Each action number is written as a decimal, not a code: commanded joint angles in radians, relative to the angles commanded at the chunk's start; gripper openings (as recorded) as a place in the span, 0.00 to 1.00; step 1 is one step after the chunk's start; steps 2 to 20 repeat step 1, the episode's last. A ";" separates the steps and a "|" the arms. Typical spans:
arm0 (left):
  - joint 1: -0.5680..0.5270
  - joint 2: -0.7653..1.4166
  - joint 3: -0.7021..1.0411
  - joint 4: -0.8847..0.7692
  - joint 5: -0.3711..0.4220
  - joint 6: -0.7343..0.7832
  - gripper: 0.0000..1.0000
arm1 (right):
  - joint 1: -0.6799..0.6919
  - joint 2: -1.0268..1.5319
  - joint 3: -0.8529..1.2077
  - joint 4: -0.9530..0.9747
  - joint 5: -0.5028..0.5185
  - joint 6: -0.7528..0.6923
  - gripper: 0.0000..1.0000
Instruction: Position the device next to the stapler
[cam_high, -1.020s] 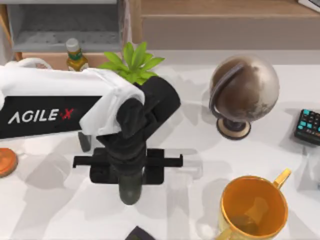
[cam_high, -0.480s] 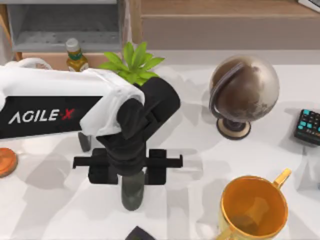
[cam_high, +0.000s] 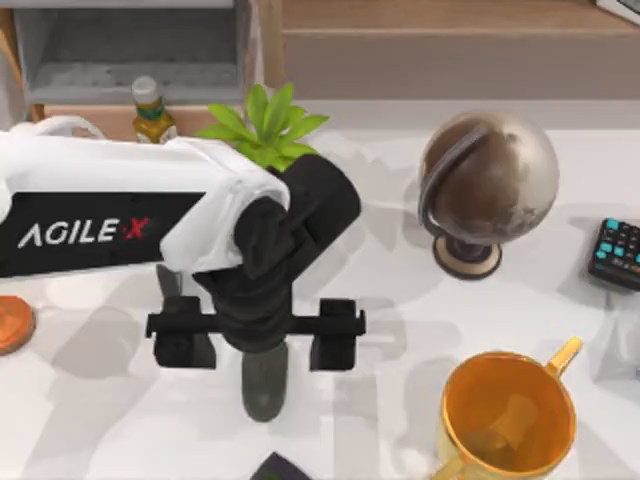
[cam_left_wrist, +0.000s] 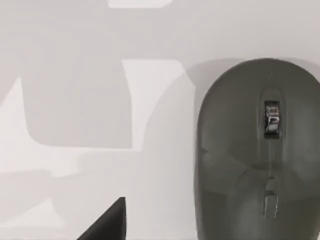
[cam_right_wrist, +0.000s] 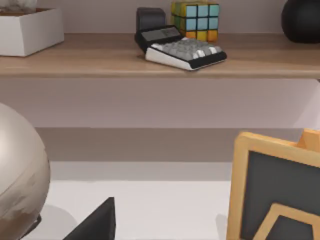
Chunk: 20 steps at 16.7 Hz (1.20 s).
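Note:
The device is a dark grey computer mouse (cam_high: 263, 385) lying flat on the white table, its front half poking out from under my left gripper (cam_high: 260, 338). That gripper hangs straight above it, open, with its black fingers (cam_high: 186, 340) spread wide on either side and touching nothing. In the left wrist view the mouse (cam_left_wrist: 260, 155) and its scroll wheel lie close below the camera. The stapler is mostly hidden behind my left arm, one dark grey end showing. My right gripper (cam_right_wrist: 95, 225) is parked off to the right, facing a shelf.
A globe (cam_high: 487, 190) stands at the back right and a yellow mug (cam_high: 508, 415) at the front right. Behind my left arm are a potted plant (cam_high: 265, 125) and a bottle (cam_high: 150, 112). A black keypad (cam_high: 615, 252) lies at the right edge.
My left gripper's fingers have spread apart from beside the mouse to wide open. The mouse stays on the table, and the arm has hardly moved.

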 joint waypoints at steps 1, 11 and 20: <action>0.000 0.000 0.000 0.000 0.000 0.000 1.00 | 0.000 0.000 0.000 0.000 0.000 0.000 1.00; 0.000 0.000 0.000 0.000 0.000 0.000 1.00 | 0.000 0.000 0.000 0.000 0.000 0.000 1.00; 0.000 0.000 0.000 0.000 0.000 0.000 1.00 | 0.000 0.000 0.000 0.000 0.000 0.000 1.00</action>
